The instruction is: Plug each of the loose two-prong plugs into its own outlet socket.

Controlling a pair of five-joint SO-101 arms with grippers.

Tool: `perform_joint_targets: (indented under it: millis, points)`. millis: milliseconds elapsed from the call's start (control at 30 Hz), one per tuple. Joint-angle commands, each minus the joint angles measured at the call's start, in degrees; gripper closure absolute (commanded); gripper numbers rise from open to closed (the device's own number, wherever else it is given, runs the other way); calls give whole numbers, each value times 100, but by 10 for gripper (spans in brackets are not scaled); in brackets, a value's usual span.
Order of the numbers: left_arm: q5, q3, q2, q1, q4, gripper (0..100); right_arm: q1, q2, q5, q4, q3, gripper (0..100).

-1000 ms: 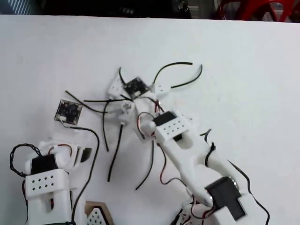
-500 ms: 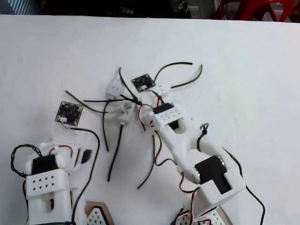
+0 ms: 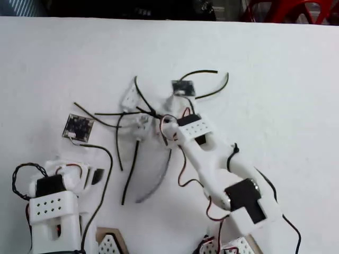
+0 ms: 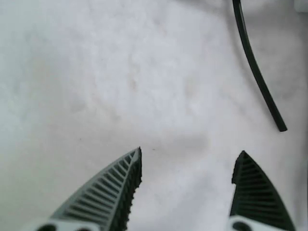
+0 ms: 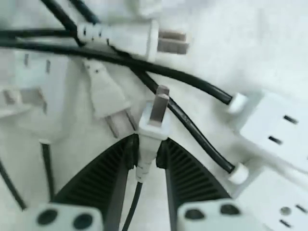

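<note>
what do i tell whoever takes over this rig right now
Left gripper: open and empty, over bare table, apart from the pile.
Right gripper: shut on a white plug in the cable tangle, prongs pointing away from the fingers.
A second plug and a third plug lie loose close by. One outlet socket shows empty slots, and another socket lies on the far side of the plugs.
Done: one plug gripped. No plug is seen seated.
Left: push the held plug into a socket, then do the others.
</note>
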Motion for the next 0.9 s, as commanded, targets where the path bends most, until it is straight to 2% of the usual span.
perform_joint_targets:
  millis: [0,133,500,867]
  points:
    - [-35,-18,-92,-40,-105,699,136,-910,-1143,48,-70,981]
    - [-35,-18,-92,-40,-105,699,338,-1569,-1767,92,-35,981]
    - [-35,-18,-92,-40,-105,699,954,-3029,-2673,646,519,981]
    - [-35,-18,-92,-40,-105,699,1701,-4655,-2998,1174,738,980]
